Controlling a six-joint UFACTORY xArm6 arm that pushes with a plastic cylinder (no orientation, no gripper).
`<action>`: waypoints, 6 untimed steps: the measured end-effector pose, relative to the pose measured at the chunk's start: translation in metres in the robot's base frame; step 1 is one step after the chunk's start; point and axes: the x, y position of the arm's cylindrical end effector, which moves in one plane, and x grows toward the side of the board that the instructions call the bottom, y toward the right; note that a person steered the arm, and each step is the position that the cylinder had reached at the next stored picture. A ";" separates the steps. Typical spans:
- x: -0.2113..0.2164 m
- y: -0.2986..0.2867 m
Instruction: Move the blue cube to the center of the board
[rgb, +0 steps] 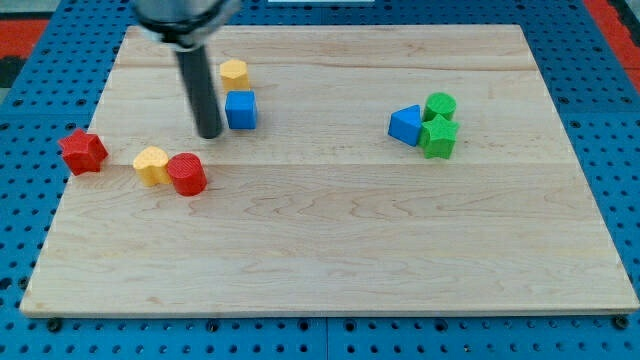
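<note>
On a pale wooden tabletop (330, 250) set over blue pegboard (620, 120), my tip (209, 134) stands just left of the blue cube (241, 110), upper left; I run no claw, only a bare rod holding nothing.

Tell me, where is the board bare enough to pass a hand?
Bare: the middle between blue cube and blue triangle, and the bottom half below red cylinder. Crowded: the left, where my tip stands beside the cube.

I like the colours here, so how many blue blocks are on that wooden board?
2. The blue cube sits upper left, just right of my tip. The blue triangular block sits right of centre, touching the green blocks. None seem hidden.
</note>
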 end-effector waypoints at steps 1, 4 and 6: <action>-0.024 -0.007; -0.050 0.155; -0.023 0.094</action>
